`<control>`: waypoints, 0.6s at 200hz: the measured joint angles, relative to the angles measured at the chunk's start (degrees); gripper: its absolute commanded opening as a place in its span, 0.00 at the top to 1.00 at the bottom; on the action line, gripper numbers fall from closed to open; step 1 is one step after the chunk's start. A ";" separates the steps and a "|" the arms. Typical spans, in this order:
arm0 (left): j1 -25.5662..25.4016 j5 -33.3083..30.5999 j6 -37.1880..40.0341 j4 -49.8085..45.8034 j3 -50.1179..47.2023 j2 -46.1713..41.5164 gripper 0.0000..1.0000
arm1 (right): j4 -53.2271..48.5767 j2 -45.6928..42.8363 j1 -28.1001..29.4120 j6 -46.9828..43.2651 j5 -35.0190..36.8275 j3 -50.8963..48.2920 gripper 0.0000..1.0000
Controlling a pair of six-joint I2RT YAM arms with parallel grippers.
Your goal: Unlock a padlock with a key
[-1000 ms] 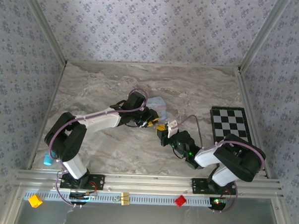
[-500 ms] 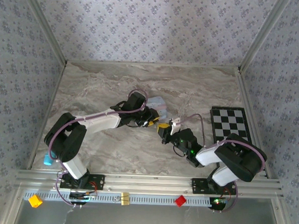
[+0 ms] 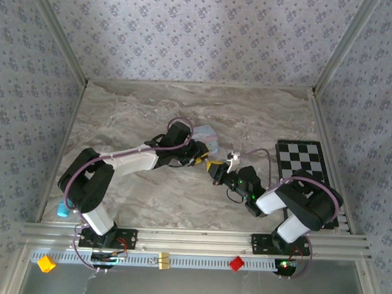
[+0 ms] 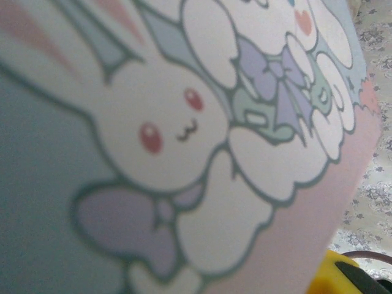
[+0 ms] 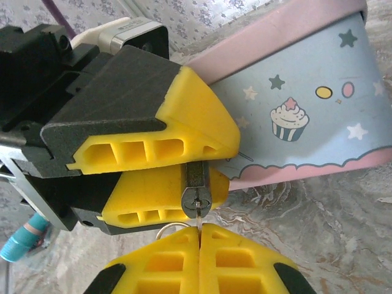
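**We brought the key into the keyhole.**
Our right gripper [image 5: 199,233] had advanced, yellow pads pinched together on the thin pale metal key [image 5: 198,218], until its blade reached into the small dark blocky padlock [image 5: 196,184] clamped in the left gripper [image 5: 214,164]; turning the key looked next.

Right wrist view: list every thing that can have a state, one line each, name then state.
left gripper: shut on the padlock.
right gripper: shut on the key.
padlock: clamped, keyhole facing the right gripper; locked or unlocked cannot be told.
key: pinched, blade in the keyhole.
tin: resting behind the grippers; lid state cannot be told.
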 measured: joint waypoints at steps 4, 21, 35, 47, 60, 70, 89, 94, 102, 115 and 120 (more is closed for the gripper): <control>0.00 -0.04 -0.07 0.11 -0.02 0.00 0.80 | 0.00 -0.02 -0.07 0.55 -0.13 0.04 0.98; 0.00 -0.17 -0.44 0.76 -0.17 0.00 0.80 | -0.13 -0.22 -0.37 2.64 -0.66 0.26 0.98; 0.00 -0.35 -0.66 1.38 -0.22 0.00 0.80 | -0.63 -0.70 -0.83 4.63 -1.36 0.55 0.98; 0.00 -0.48 -0.87 2.21 -0.22 0.00 0.81 | -1.03 -1.29 -1.36 6.69 -2.19 0.92 0.98; 0.00 -0.61 -1.11 3.10 -0.22 0.00 0.81 | -1.40 -2.14 -1.99 9.01 -3.30 1.25 0.98; 0.00 -0.59 -1.38 4.04 -0.28 -0.09 0.81 | -1.73 -2.89 -2.47 10.86 -4.11 1.57 0.99; 0.00 -0.74 -2.19 6.56 -1.20 -0.83 0.81 | -2.01 -3.82 -3.61 14.69 -5.53 1.86 1.00; 0.00 -0.83 -2.43 7.15 -1.49 -1.05 0.82 | -2.01 -3.98 -3.91 15.72 -5.77 1.92 1.00; 0.00 -0.90 -2.67 8.24 -1.92 -1.38 0.82 | -1.99 -4.15 -4.31 17.29 -6.21 1.99 1.00; -0.04 -1.22 -2.97 9.33 -2.23 -1.62 0.82 | -1.84 -4.33 -4.68 19.58 -6.47 2.01 1.00; -0.11 -1.38 -3.04 9.62 -2.34 -1.73 0.82 | -1.66 -4.35 -4.79 20.57 -6.45 2.01 1.00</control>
